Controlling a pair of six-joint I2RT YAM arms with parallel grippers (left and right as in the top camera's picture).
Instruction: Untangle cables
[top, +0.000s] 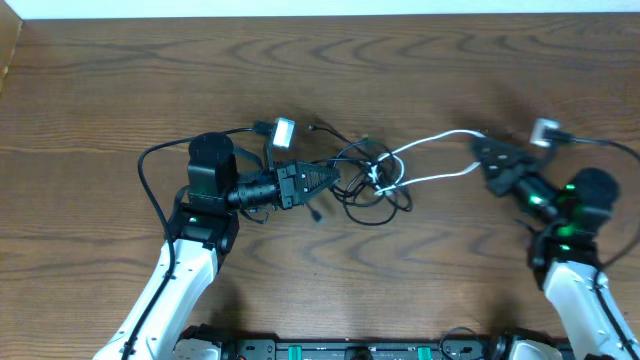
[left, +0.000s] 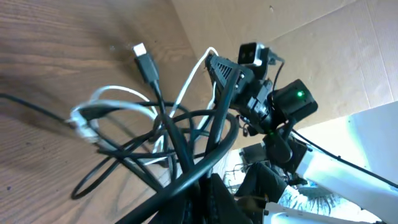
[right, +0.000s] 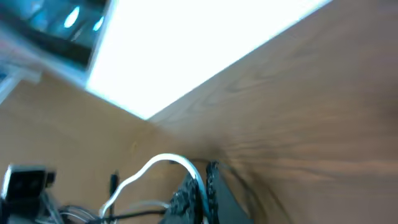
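Note:
A tangle of thin black cables (top: 365, 190) hangs in the air over the table's middle, with a white cable (top: 430, 145) looped through it and running right. My left gripper (top: 330, 178) is shut on black cables at the tangle's left side; in the left wrist view the black cables (left: 186, 155) run into its jaws (left: 208, 186), and a plug end (left: 146, 62) sticks up. My right gripper (top: 482, 150) is shut on the white cable's loop, which shows pinched between the fingers (right: 202, 183) in the right wrist view, where the white cable (right: 155, 165) arcs left.
The wooden table (top: 320, 80) stretches all round. The arms' own thicker black cables (top: 150, 175) (top: 610, 150) loop beside the left arm and near the right arm. A cardboard wall (left: 323, 43) stands behind the table's right side.

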